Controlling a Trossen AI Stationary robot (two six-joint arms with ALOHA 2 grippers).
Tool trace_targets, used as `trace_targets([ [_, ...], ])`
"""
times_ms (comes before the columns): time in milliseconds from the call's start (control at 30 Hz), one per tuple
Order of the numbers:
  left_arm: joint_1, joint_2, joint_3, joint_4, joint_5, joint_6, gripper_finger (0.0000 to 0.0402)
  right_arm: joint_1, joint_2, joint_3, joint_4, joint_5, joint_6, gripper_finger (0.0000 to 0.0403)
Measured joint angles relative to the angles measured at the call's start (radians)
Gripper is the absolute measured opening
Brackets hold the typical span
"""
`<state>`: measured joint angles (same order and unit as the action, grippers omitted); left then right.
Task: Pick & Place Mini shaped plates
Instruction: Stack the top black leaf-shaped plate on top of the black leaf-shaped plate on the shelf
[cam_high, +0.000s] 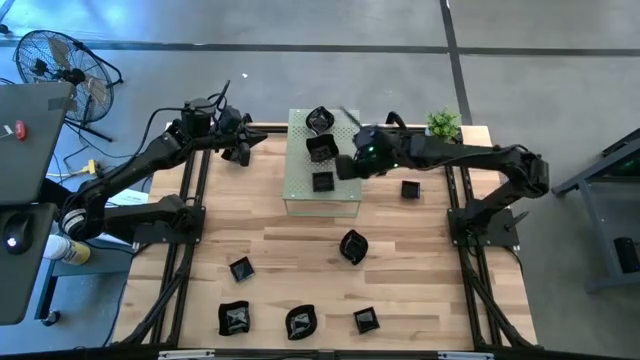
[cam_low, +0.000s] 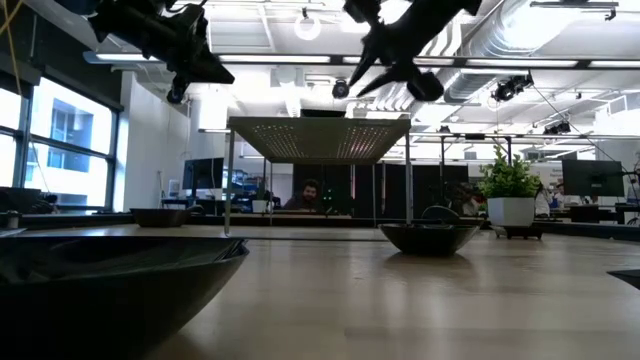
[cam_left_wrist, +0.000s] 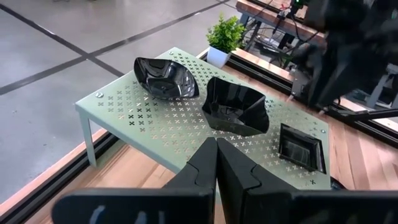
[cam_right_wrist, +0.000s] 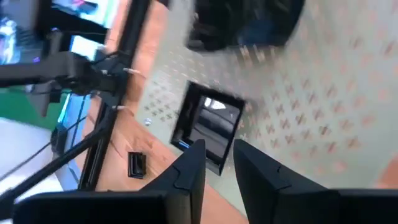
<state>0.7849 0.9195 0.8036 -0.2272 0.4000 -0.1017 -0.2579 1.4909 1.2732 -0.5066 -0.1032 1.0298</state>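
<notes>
Three mini shaped plates (cam_high: 321, 150) are seen on the green perforated stand (cam_high: 300, 195); others lie along the counter's (cam_high: 420, 260) front edge. The right claw (cam_high: 352, 165), slightly parted and empty, is held above the square plate (cam_right_wrist: 208, 127). The left claw (cam_left_wrist: 216, 163) is closed. Plates are judged light, rigid, slippery; rim grasps are advised.

Both arms matte black/dark grey, tubular links w/ chunkier joint housings.

Left arm (cam_high: 130, 180): enters from left edge of high view; white band near its base at lower left of frame; thin black cables loop over wrist end, upper centre-left.

Right arm (cam_high: 480, 165): enters from right side of high view, dark links, small green LED lit on wrist housing near frame centre.

Left gripper (cam_left_wrist: 216, 163): two black moulded fingers, angular, stepped inner edges, mounted on a flat dark crossbar at bottom of left wrist view.

Right gripper (cam_right_wrist: 214, 163): same black finger shape, tapered tips, smooth plastic faces, bottom of right wrist view.

No screws or markings legible.
</notes>
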Motion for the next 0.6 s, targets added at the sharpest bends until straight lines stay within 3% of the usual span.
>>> trace_targets([
  [300,0.000,0.000,0.000,-0.001,-0.011,0.000,0.0001,0.036,-0.175,-0.007,-0.145,0.025,-0.476,0.0027],
  [467,0.000,0.000,0.000,-0.004,-0.017,0.000,0.0001,0.094,-0.237,-0.176,-0.056,-0.059,-0.504,0.0003],
  [600,0.000,0.000,0.000,-0.007,-0.018,0.000,0.0001,0.150,-0.298,-0.374,0.106,-0.100,-0.378,0.0002],
])
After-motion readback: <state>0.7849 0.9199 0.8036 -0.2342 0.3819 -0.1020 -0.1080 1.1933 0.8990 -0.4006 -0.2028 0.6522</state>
